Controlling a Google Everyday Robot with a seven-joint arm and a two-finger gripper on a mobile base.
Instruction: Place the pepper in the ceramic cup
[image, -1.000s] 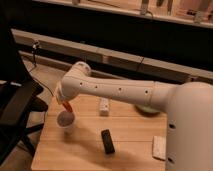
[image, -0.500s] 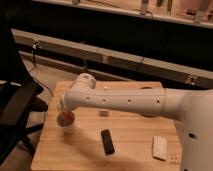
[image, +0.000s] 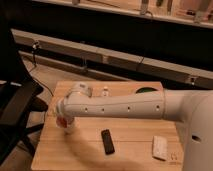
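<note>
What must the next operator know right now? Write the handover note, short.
Tool: at the table's left side, low over the ceramic cup, mostly hidden by the arm; a grip cannot be judged.
Pepper: a red-orange bit shows at the tool, right at the cup's mouth.
Ceramic cup: standing near the left edge, partly covered by the arm.
Also on the table: black remote, white block.
Done: pepper brought to the cup.
Left: confirm the pepper is inside and released, then lift the arm away.
</note>
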